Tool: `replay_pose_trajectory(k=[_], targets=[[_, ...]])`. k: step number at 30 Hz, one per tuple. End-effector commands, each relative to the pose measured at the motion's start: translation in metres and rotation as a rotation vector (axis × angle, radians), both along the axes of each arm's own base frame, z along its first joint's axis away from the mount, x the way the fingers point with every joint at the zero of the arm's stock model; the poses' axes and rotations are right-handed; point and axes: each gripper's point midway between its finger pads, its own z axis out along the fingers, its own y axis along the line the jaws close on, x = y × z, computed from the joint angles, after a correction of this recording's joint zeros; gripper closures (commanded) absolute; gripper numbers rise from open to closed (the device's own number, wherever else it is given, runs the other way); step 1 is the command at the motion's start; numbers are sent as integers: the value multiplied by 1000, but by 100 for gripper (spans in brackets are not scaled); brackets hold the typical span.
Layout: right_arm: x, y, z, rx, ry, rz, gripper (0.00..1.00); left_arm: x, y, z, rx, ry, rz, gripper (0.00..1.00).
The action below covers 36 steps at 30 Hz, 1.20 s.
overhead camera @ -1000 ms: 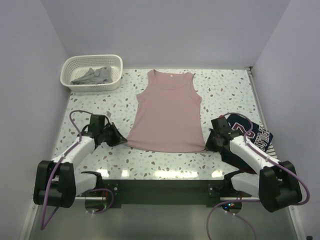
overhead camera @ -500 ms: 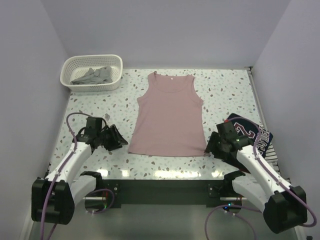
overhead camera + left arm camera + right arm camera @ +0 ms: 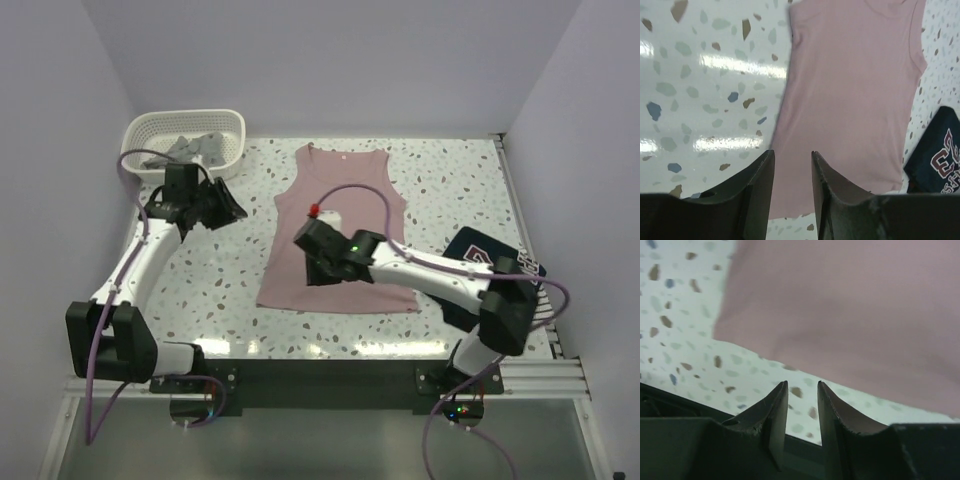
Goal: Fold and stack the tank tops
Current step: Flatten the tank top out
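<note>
The dusty pink tank top (image 3: 340, 215) lies spread flat in the middle of the table, neck toward the back. My left gripper (image 3: 230, 208) hangs open to its left, near the basket, with nothing between its fingers; the left wrist view shows the pink top (image 3: 855, 100) and the navy lettered top (image 3: 940, 162) beyond my left gripper (image 3: 792, 156). My right gripper (image 3: 314, 274) reaches across the pink top's lower left part, open and empty. In the right wrist view the pink top (image 3: 865, 300) lies beyond my right gripper (image 3: 802, 386). The navy top (image 3: 505, 262) lies at the right. The grey top (image 3: 192, 149) sits in the basket.
A white lattice basket (image 3: 150, 128) stands at the back left corner. The right arm's forearm (image 3: 430, 272) stretches over the pink top's lower right part. Walls close in the table on the left, back and right. The table's dark front edge (image 3: 685, 402) shows near the right fingers.
Both grippers left the pink top's bottom corners and opened. The left arm rose and swung back-left toward the basket. The right arm swung left across the pink top.
</note>
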Motion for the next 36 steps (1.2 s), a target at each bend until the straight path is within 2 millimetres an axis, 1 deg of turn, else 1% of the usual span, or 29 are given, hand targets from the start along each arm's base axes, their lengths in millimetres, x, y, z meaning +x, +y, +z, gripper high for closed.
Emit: replay_pose_trajectory(k=[1, 2, 3, 4, 5, 6, 7, 8, 10, 11, 12, 14, 16, 17, 19, 21, 22, 24, 29, 32, 36], targets=[[10, 77, 5, -5, -107, 52, 67, 24, 26, 68, 67, -174, 79, 61], [7, 93, 3, -6, -110, 78, 67, 30, 31, 93, 73, -218, 103, 62], [2, 120, 18, 34, -133, 117, 67, 25, 40, 98, 89, -200, 131, 64], [0, 134, 11, 31, -131, 138, 69, 24, 50, 112, 118, -225, 181, 64], [-2, 147, -10, 3, -116, 156, 70, 21, 57, 131, 127, -250, 211, 64], [-7, 167, -6, 28, -120, 186, 71, 20, 65, 143, 133, -275, 241, 64], [-10, 175, -12, 18, -116, 197, 72, 16, 68, 168, 132, -331, 270, 64], [-11, 190, -22, 6, -114, 213, 72, 11, 70, 177, 130, -339, 283, 64], [-10, 197, -29, -18, -119, 218, 72, 4, 69, 200, 109, -396, 293, 64], [-10, 200, -43, -42, -114, 225, 72, 2, 67, 213, 98, -425, 293, 64], [-10, 207, -38, -32, -125, 230, 71, 1, 66, 219, 90, -438, 291, 64], [-6, 206, -45, -64, -133, 220, 71, 0, 61, 228, 72, -450, 266, 64], [-4, 206, -51, -88, -136, 215, 71, 0, 58, 229, 65, -450, 247, 64], [-2, 203, -54, -103, -143, 209, 71, 1, 57, 225, 64, -441, 244, 64], [-1, 202, -58, -111, -147, 204, 71, 1, 56, 222, 61, -440, 233, 64], [-1, 202, -61, -123, -153, 203, 71, 2, 54, 214, 56, -431, 225, 64], [-1, 201, -65, -136, -149, 202, 71, 2, 53, 209, 54, -423, 220, 64], [-1, 200, -67, -146, -154, 202, 71, 3, 52, 207, 50, -420, 213, 64], [-2, 193, -79, -191, -147, 197, 71, 7, 50, 198, 47, -407, 202, 64], [-1, 188, -78, -210, -163, 184, 70, 8, 49, 194, 43, -405, 196, 64], [-3, 187, -83, -224, -162, 190, 67, 10, 48, 187, 41, -392, 192, 64]])
